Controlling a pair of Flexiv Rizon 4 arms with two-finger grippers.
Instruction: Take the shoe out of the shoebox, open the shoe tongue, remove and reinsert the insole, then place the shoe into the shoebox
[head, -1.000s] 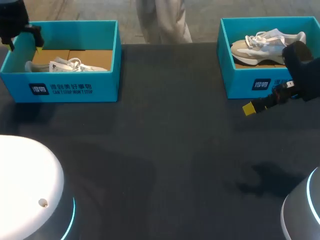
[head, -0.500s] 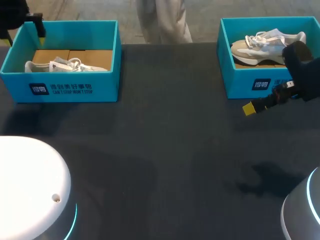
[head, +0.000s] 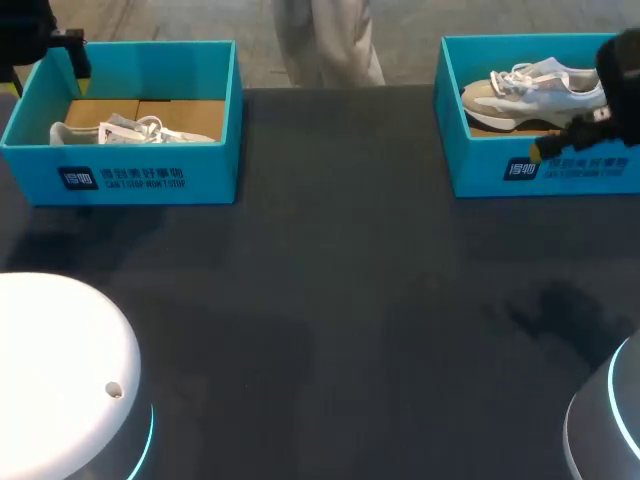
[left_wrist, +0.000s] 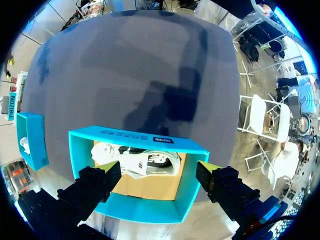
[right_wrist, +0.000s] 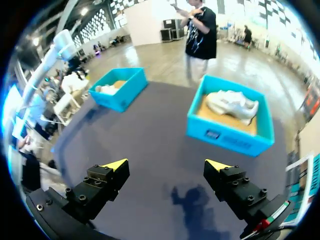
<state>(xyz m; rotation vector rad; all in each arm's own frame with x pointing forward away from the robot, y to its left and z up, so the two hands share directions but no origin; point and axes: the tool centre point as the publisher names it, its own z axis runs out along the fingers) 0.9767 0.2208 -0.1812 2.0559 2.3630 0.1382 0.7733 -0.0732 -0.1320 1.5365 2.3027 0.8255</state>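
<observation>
— Start at the left. How does the left gripper stand?

— It hangs above the far side of the left shoebox. Its two fingers are spread wide, with nothing held between them. They touch neither the box nor the shoe.

— And the shoe in that box?

— The left shoe is white with dark markings. It lies on its side on the cardboard floor of the teal box, close to the front wall. In the left wrist view it sits below the gap between the yellow tips.

— What is in the middle?

— The dark table, with an arm's shadow falling on it toward the right.

— Now the right side.

— The right shoebox is also teal. It stands at the table's far right corner, well apart from the other box. The right shoe is white and beige with white laces, and it rests inside on its sole.

— And the right gripper?

— Its fingers are wide apart too, and it holds nothing. In the head view one yellow tip shows against the front wall of the right shoebox. In the right wrist view the box stands ahead of the fingers and apart from them. Bare table lies beneath the fingers, and they touch nothing.
</observation>
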